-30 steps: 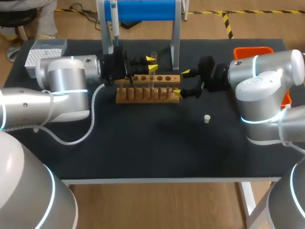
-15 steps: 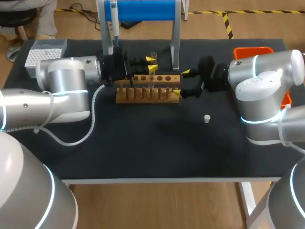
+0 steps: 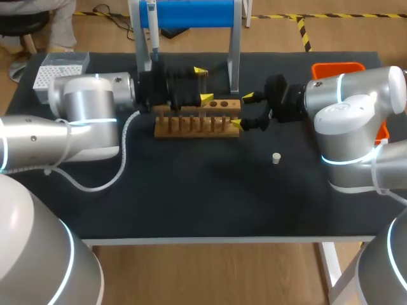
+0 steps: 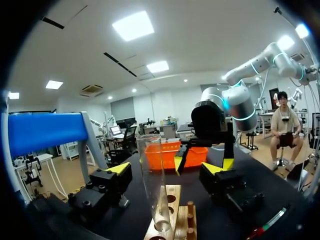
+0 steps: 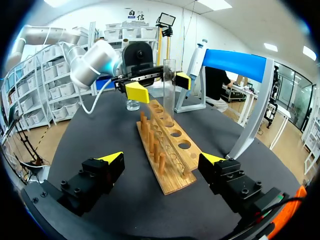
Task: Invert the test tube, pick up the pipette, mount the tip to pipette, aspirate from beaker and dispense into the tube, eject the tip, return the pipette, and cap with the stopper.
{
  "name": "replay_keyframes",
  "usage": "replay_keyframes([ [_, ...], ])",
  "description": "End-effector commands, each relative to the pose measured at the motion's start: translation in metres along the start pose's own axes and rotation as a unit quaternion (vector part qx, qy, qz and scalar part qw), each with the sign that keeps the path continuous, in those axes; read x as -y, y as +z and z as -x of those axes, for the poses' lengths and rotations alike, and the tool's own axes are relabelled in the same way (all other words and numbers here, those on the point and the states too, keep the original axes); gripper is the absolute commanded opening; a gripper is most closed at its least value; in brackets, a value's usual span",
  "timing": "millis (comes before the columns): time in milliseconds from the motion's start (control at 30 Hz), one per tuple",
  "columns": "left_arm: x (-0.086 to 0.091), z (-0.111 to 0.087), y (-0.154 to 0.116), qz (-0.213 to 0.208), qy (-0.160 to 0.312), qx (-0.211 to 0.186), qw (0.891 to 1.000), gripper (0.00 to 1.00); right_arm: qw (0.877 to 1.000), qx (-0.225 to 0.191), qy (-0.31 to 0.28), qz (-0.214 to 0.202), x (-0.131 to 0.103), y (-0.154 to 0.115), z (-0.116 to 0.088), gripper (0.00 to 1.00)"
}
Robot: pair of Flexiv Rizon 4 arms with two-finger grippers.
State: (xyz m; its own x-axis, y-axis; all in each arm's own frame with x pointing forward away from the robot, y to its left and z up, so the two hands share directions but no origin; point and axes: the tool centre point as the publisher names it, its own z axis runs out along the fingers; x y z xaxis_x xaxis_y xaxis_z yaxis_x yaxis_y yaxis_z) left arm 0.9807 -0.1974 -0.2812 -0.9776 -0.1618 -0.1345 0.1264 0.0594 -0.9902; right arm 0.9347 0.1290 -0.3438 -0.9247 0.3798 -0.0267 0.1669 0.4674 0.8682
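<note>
The thin clear glass test tube (image 4: 152,185) stands straight up in a hole of the light brown wooden rack (image 3: 197,124), which sits near the back of the black worktop (image 3: 191,190). The tube's open mouth looks to be on top, so I think it is now ready to take liquid. The left end effector (image 4: 167,170) sits around the tube with its yellow-tipped fingers spread wide. There is one finger on each side and neither touches the glass, so it grips nothing. The right end effector (image 3: 241,110) waits at the other end of the rack, also spread wide and gripping nothing. I guess it is there to stop the rack from sliding. The white and blue pipette (image 3: 151,28) hangs on the metal stand with the blue top (image 3: 191,13) behind the rack, where an arm can reach it. The small white stopper (image 3: 276,157) lies alone on the worktop, well apart from the rack, and I think it is saved for the last step.
</note>
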Motion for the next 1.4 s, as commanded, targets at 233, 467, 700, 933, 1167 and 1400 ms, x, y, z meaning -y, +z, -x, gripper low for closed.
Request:
replay_keyframes([
  [233, 0.022, -0.012, -0.025, 0.04, -0.02, 0.009, 0.999, 1.0, 1.0, 0.0, 0.0, 0.001, 0.001, 0.0, 0.0, 1.0],
  [467, 0.041, -0.03, -0.067, 0.071, -0.04, 0.034, 0.996, 1.0, 1.0, 0.0, 0.0, 0.001, 0.001, 0.0, 0.0, 1.0],
  [700, 0.052, -0.05, -0.129, 0.095, -0.062, 0.092, 0.989, 1.0, 1.0, 0.0, 0.0, 0.001, 0.001, 0.0, 0.0, 1.0],
  [933, 0.05, -0.062, -0.154, 0.099, -0.078, 0.13, 0.983, 1.0, 1.0, 0.0, 0.0, 0.001, 0.001, 0.0, 0.0, 1.0],
  [1167, 0.05, -0.062, -0.154, 0.099, -0.078, 0.13, 0.983, 1.0, 1.0, 0.0, 0.0, 0.001, 0.001, 0.0, 0.0, 1.0],
  [1400, 0.05, -0.062, -0.154, 0.099, -0.078, 0.13, 0.983, 1.0, 1.0, 0.0, 0.0, 0.001, 0.001, 0.0, 0.0, 1.0],
])
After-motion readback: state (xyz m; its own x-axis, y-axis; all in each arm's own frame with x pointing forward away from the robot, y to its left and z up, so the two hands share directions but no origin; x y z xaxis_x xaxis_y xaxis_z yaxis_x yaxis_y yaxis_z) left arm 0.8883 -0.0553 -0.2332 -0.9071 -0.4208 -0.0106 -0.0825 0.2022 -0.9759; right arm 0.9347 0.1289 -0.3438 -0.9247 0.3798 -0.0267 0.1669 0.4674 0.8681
